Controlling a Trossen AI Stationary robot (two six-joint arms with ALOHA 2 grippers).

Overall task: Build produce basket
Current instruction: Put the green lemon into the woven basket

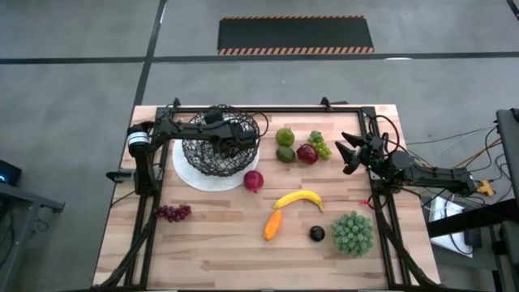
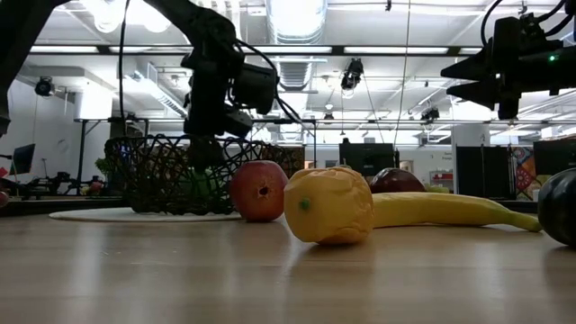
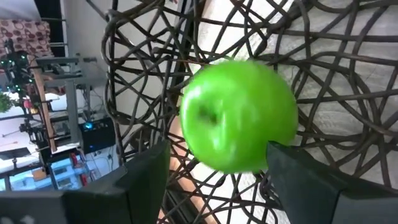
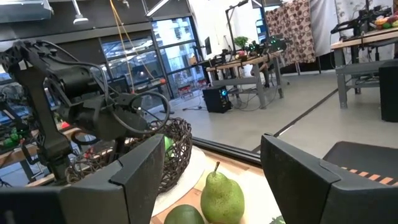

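Fruit lay nearest the front edge: an orange piece (image 1: 272,225), a dark plum (image 1: 316,234) and a banana (image 1: 298,199), with purple grapes (image 1: 171,212) off to the left. Farther back, the left gripper (image 1: 235,143) reached down into the wire basket (image 1: 203,158), its fingers (image 3: 146,180) spread apart around a green apple (image 3: 239,115) at the basket's mesh floor; the placing step looked in hand, the apple apparently just let go. Next, the arm would need to lift clear of the rim. Beyond, the right gripper (image 1: 350,154) hung open well above the table, pointing sideways.
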